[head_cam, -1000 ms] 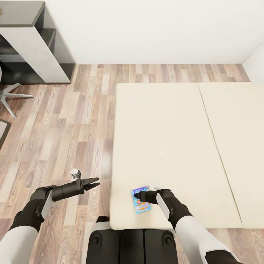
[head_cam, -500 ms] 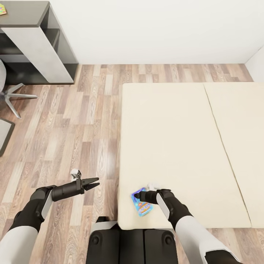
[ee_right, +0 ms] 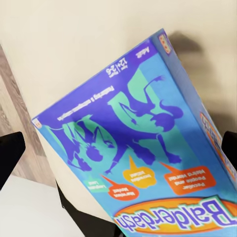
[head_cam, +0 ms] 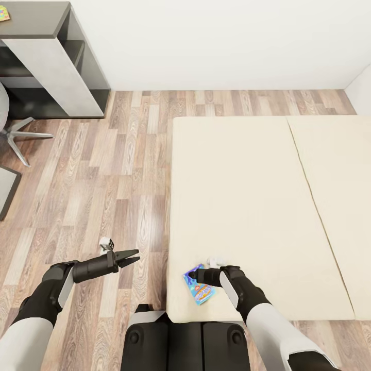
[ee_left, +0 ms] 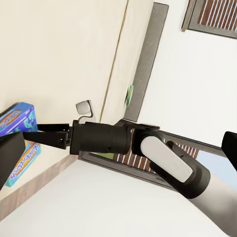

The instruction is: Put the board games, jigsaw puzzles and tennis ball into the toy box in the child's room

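A blue board game with orange and purple print hangs tilted just above the near left corner of the bed. My right gripper is shut on it, and its lid spans the right wrist view. In the left wrist view the same blue box sits at the tip of my right arm, and a small green thing lies far off on the bed near the grey headboard. My left gripper hovers open over the wooden floor, holding nothing. The table stands at the far left.
A small colourful flat thing lies on the table's dark top. A grey chair base and a dark mat edge are at the left. Wooden floor runs between table and bed. A white wall closes the far side.
The view shifted, so bed and table now sit further right in the picture. The blue board game stayed with my right gripper and tilted a little. The left arm kept its pose.
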